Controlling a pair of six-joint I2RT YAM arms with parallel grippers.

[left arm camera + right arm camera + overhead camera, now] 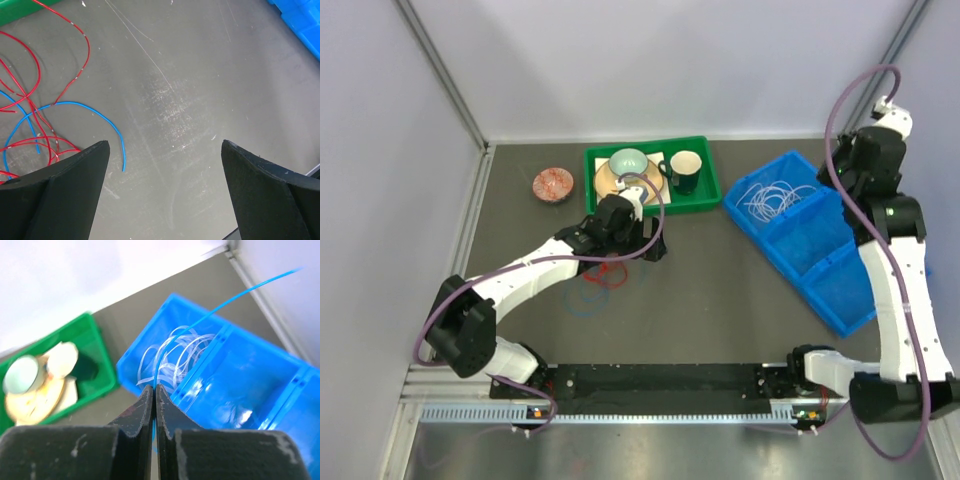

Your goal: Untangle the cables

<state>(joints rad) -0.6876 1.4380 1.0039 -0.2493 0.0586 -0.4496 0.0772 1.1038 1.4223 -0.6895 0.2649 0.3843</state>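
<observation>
The right tool [154, 388], clenched on the blue cable [235, 299], has it clear of the tangled red cable [88, 50], and the left tool [165, 145] hangs released.

— That table [200, 75] looks matt to me: dark grey, scuffed, with pale scratches all over.
— Yes. The blue bin [250, 370] is glossy moulded plastic, and the green tray [710, 175] looks the same.
— The red cable [85, 45] and blue cable [75, 103] have smooth plastic sheathing.
— And the right gripper [154, 387] is matt black, nicked and rough along its edges.
</observation>
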